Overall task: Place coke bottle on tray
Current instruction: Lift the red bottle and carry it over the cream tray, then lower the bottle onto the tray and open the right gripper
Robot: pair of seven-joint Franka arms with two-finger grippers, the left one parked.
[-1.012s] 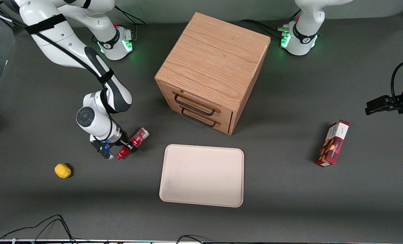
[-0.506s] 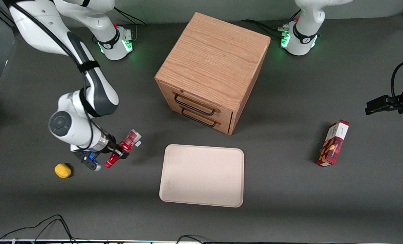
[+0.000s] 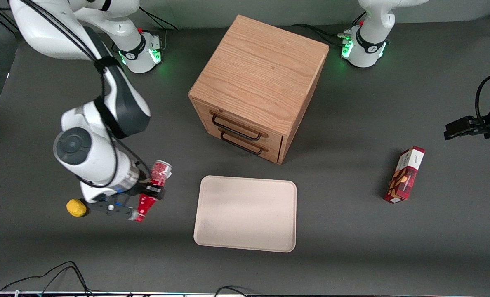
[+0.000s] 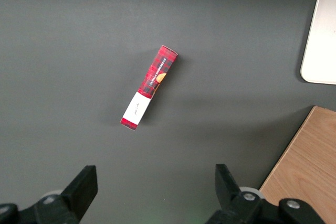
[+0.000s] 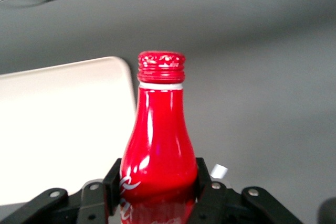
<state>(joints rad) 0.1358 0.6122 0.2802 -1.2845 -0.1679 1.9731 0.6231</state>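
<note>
The coke bottle (image 3: 152,185) is clamped at mid-body in the claw (image 3: 149,190), lifted off the worktop (image 3: 352,247). The tray (image 3: 246,213) lies just beside it, toward the parked arm's end. The bottle's long axis is tilted, cap nearer the front camera.

The coke bottle (image 5: 159,145) in the closed black hand (image 5: 157,192) looks glossy; tray (image 3: 245,218) smooth matt, counter (image 3: 352,231) matt grey, drawer cabinet (image 3: 258,78) grained wood

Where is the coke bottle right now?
The coke bottle is clamped in the right arm's hand, off the table, beside the tray toward the working arm's end.
</note>
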